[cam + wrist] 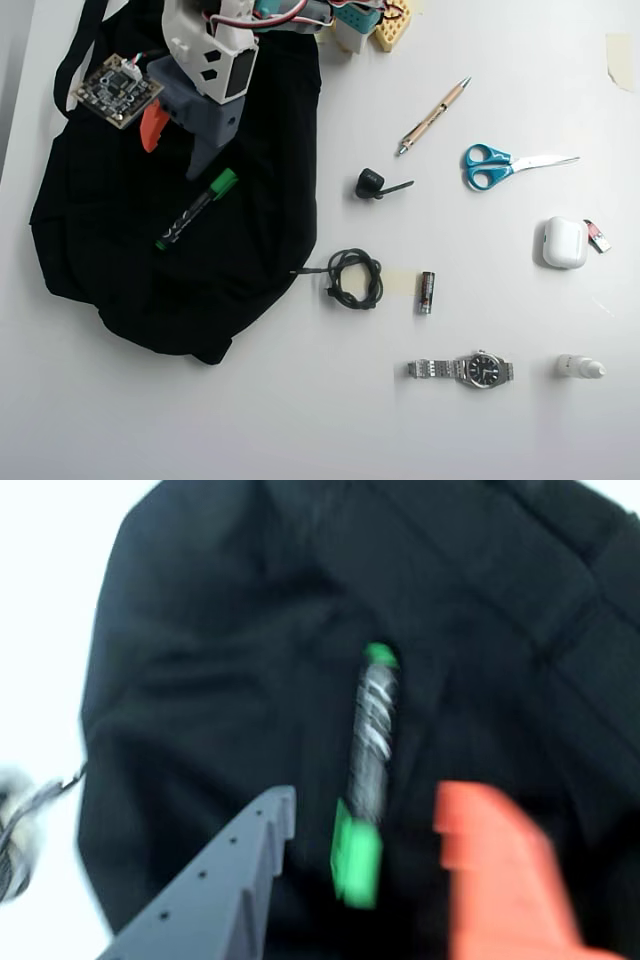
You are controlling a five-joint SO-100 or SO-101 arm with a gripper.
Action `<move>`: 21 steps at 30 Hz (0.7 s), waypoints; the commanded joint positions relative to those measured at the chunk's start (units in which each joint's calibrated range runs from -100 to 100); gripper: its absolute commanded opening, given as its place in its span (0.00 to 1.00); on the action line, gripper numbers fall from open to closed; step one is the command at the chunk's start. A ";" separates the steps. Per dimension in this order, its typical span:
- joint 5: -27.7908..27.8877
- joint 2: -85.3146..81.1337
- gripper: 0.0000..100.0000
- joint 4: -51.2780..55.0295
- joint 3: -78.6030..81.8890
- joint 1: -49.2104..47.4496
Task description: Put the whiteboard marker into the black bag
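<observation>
The whiteboard marker [193, 212], black with a green cap [223, 182], lies slanted on the black bag [110, 250] at the left of the overhead view. My gripper [172, 158] hangs just above the marker's cap end, open and empty, with its grey finger [203, 150] and orange finger [151, 127] spread apart. In the blurred wrist view the marker [372, 745] lies on the bag [200, 660] between the grey finger [235, 875] and the orange finger [495, 865], touching neither. I cannot tell whether it rests in a fold or opening.
On the white table to the right of the bag lie a tan pen [433, 117], blue scissors [500, 166], a coiled black cable [353, 277], a battery [426, 292], a wristwatch [465, 369] and a white earbud case [564, 242].
</observation>
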 commanded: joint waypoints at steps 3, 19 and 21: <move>-4.97 -54.70 0.23 -1.66 68.53 -7.21; -10.42 -134.87 0.02 -24.48 170.51 -17.98; -10.27 -134.87 0.02 -24.65 170.51 -18.05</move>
